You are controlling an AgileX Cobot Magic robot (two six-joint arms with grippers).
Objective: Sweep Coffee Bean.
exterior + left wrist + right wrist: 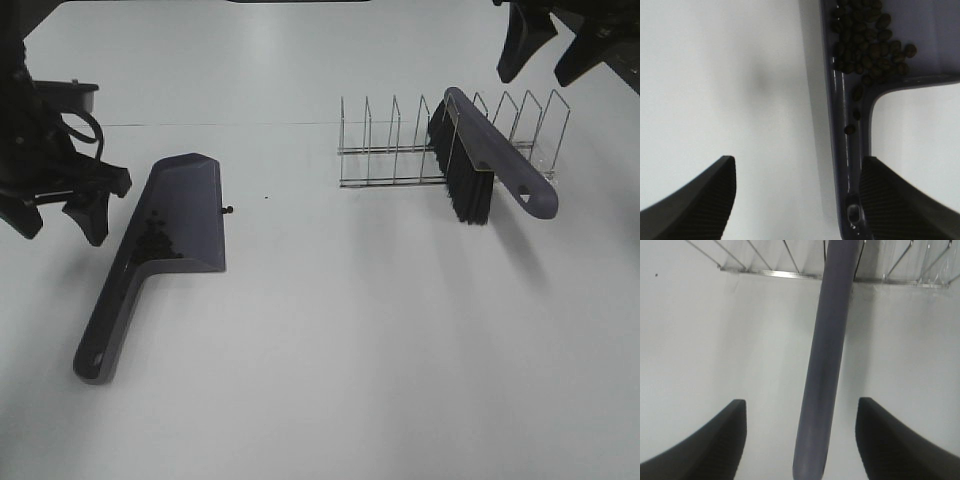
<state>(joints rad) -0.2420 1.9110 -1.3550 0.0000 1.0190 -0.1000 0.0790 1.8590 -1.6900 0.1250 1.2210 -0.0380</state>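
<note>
A purple-grey dustpan (175, 215) lies flat on the white table at the left, handle toward the front. Many coffee beans (153, 243) are piled inside it, and the left wrist view shows them (867, 47) with a few trailing down the handle (850, 165). One stray bean (229, 209) lies just off the pan's right edge. My left gripper (55, 218) hovers open beside the pan's left side, holding nothing. The brush (490, 160) rests across the wire rack (395, 150). My right gripper (552, 58) hangs open above it, the brush handle (827, 365) in line between its fingers, untouched.
A tiny dark speck (266, 197) sits on the table between the pan and the rack. The wire rack (790, 274) stands at the back right. White tabletop (380, 350) spreads across the front and middle.
</note>
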